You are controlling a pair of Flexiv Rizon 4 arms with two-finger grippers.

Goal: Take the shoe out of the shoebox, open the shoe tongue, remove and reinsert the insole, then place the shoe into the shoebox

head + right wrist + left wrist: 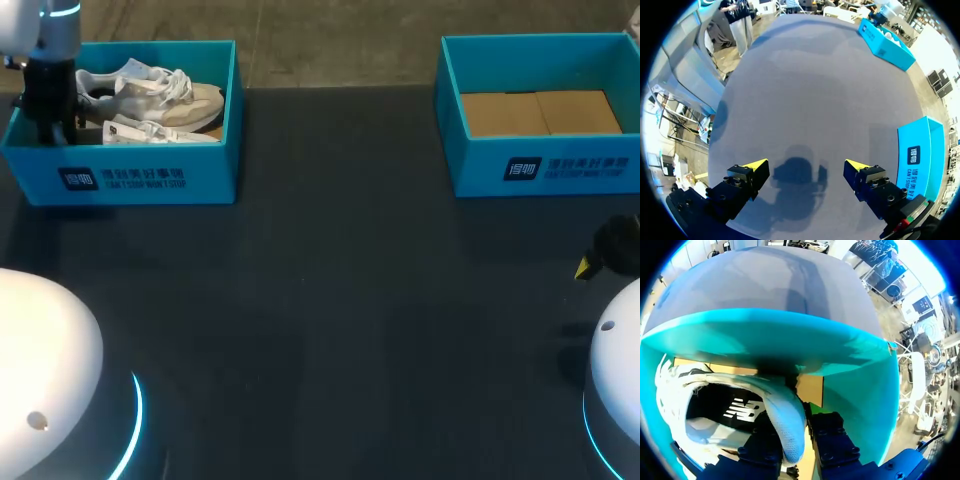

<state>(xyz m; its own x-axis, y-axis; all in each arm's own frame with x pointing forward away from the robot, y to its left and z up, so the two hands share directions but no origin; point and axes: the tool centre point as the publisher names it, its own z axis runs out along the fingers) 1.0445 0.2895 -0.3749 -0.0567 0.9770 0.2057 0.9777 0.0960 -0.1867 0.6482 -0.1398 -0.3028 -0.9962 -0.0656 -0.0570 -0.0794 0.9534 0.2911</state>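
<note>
Two teal boxes are showing overhead, the shoe point(150, 95) lying inside the left shoebox point(150, 178). Left wrist: my left pincer point(795, 440) is pinching the shoe's heel rim. Right wrist: my right pincer point(807, 167) is hanging spread over the table point(800, 90).

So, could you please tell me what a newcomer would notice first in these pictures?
The white sneaker lying in the left teal shoebox, its heel pinched in the left pincer. Across the table, the right shoebox stands empty, and the right pincer hovers open above the tabletop.
</note>
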